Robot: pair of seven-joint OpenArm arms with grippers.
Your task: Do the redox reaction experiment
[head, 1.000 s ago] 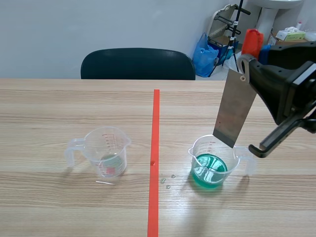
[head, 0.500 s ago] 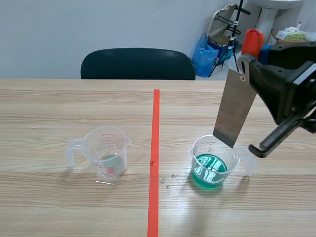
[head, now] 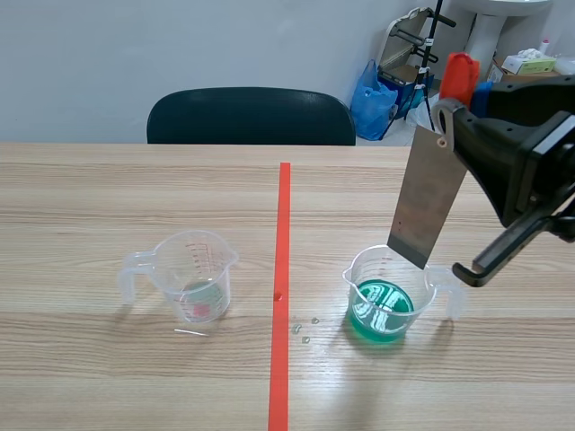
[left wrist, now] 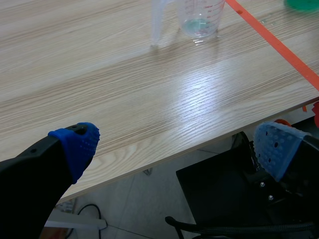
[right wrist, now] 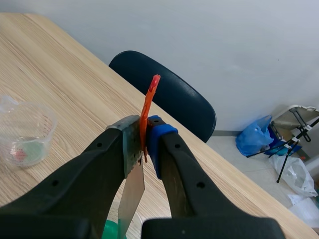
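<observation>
Makeshift lab room; measuring cups (head: 193, 274), wooden table (head: 108, 189), chair (head: 252, 117).

Scene view faces across table (head: 108, 377); wrist views look forward-down; all 3 share clear beaker (head: 196, 274).

A pale wood-grain table (head: 108, 189) carries an orange-red tape line (head: 282, 251) down its middle. Left of the line stands a clear measuring cup (head: 193, 274) with a little liquid. To the right stands a second cup (head: 386, 296) holding green liquid. Just beside it lie tiny clear specks (head: 304, 328), possibly droplets.
</observation>
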